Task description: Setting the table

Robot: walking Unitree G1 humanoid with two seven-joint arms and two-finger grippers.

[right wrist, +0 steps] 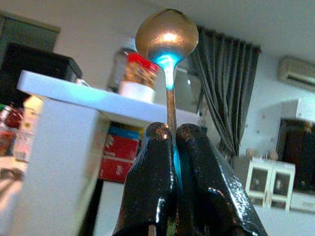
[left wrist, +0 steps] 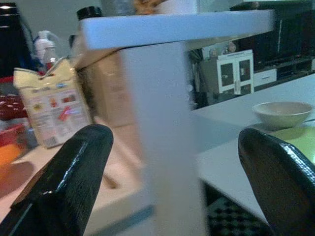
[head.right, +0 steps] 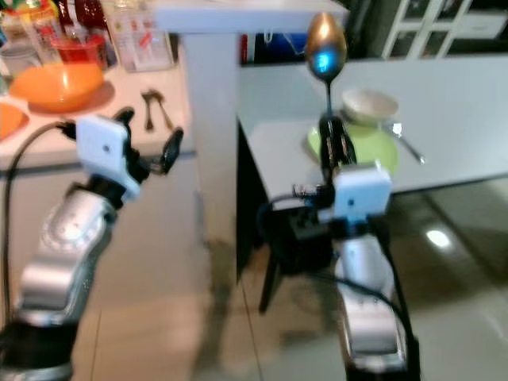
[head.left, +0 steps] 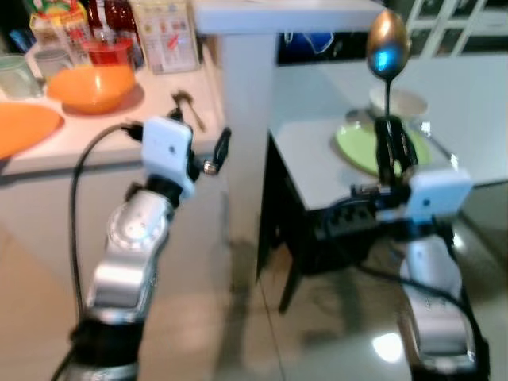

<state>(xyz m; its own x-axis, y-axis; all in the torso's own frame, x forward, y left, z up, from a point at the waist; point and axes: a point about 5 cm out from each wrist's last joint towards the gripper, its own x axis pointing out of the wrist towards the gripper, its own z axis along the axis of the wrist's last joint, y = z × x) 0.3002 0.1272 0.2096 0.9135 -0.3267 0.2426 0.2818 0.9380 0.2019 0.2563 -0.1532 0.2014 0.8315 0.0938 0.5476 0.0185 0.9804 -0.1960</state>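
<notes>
**Operator:** How far along are we?

**Observer:** Midway, by my reading. Nearest you, your right gripper [head.left: 390, 135] has its two black fingers pressed together on the thin handle of a gold-coloured metal spoon [head.left: 387, 38], held upright with the bowl at the top, just in front of the white dining table [head.left: 317, 171]. Your left gripper [head.left: 208, 155] has its fingers spread apart around nothing, near the edge of the pale counter [head.left: 87, 143].

**Operator:** What's already laid?

**Observer:** On the table sits a round lime-green plate [head.left: 361, 147], a small cream bowl [head.left: 401, 101] at its far edge, and a piece of silver cutlery [head.right: 409, 143] just beside the plate. You have yet to set the spoon down.

**Operator:** And the containers?

**Observer:** The cream bowl looks empty in the left wrist view. On the counter, more cutlery [head.right: 155, 107] lies loose; farther back an orange bowl [head.left: 91, 86] shows nothing inside, and beyond it stand a red container [head.left: 107, 51], bottles and a printed carton [head.left: 167, 36], contents too blurred to tell.
</notes>
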